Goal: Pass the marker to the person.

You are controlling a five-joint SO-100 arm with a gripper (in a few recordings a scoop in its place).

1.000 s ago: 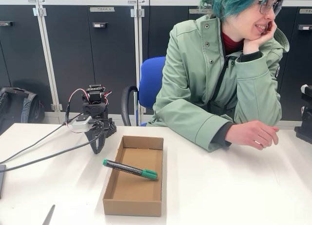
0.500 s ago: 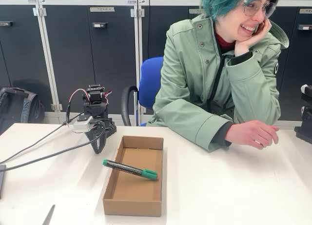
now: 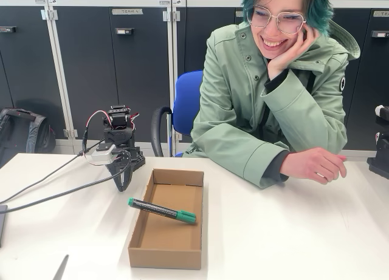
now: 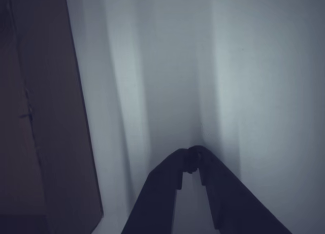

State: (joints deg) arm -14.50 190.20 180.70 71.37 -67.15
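Since the earlier frames only the person (image 3: 267, 104) has moved: the head is now turned toward the camera, chin propped on a raised hand, while the arm, the box and the marker are unchanged.

The cardboard box (image 3: 146, 243) is taken as the landmark. The marker (image 3: 161, 211) is laid slantwise across it, the left part of its barrel resting on the box's left wall, one green end poking out over the table (image 3: 292, 231) on the left and the green cap lying inside, toward the box's right wall. The gripper (image 3: 123, 181) is folded down just beyond the box's far-left corner, tip pointed at the table; in the wrist view its fingertips (image 4: 195, 160) are seen pressed together with nothing between them. The person's open hand (image 3: 313, 166) is rested on the table beyond the box's far-right corner, well apart from it.

The step in hand is judged to be the reach, not yet begun. The claw should be spread first, then brought over the left wall and lowered across the barrel, not along it, near the point where the marker is propped clear of the surface. The wall should be avoided by the fingers, since a nudge could roll the marker down into the box.
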